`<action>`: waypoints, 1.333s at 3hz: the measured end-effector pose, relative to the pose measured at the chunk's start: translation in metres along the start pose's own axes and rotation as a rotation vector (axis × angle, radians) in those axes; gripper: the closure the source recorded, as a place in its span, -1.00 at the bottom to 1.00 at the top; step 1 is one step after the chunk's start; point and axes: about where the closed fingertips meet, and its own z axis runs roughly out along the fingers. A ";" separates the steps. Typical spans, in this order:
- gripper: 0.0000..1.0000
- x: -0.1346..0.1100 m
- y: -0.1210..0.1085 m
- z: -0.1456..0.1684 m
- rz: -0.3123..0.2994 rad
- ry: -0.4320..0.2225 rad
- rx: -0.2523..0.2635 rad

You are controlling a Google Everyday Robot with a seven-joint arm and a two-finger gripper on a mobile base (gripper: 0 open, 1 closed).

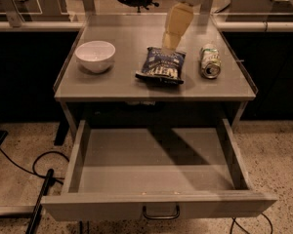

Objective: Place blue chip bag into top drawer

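We see the tool (170, 45) at upper centre of frame, tip at the far edge of the blue chip bag (161, 67); wide or narrow, we can't tell. Bag lies flat mid-tabletop (127, 30), betw. white bowl (95, 56) at left & green-and-silver can (210, 61) on its side at right. Across lower frame the top drawer (156, 204) stands pulled open, dark handle (160, 212) at front centre.

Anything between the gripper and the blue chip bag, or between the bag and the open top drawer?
Nothing visible. The gripper hangs above the far edge of the blue chip bag. The bowl and the drink can flank the bag, both apart from it. The top drawer stands pulled open below them, nothing showing inside.
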 end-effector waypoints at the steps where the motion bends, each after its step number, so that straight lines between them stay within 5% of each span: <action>1: -1.00 0.000 0.000 0.001 0.000 -0.001 -0.001; 3: -1.00 0.010 0.007 0.056 -0.019 0.103 -0.028; 4: -1.00 0.010 0.007 0.056 -0.019 0.103 -0.028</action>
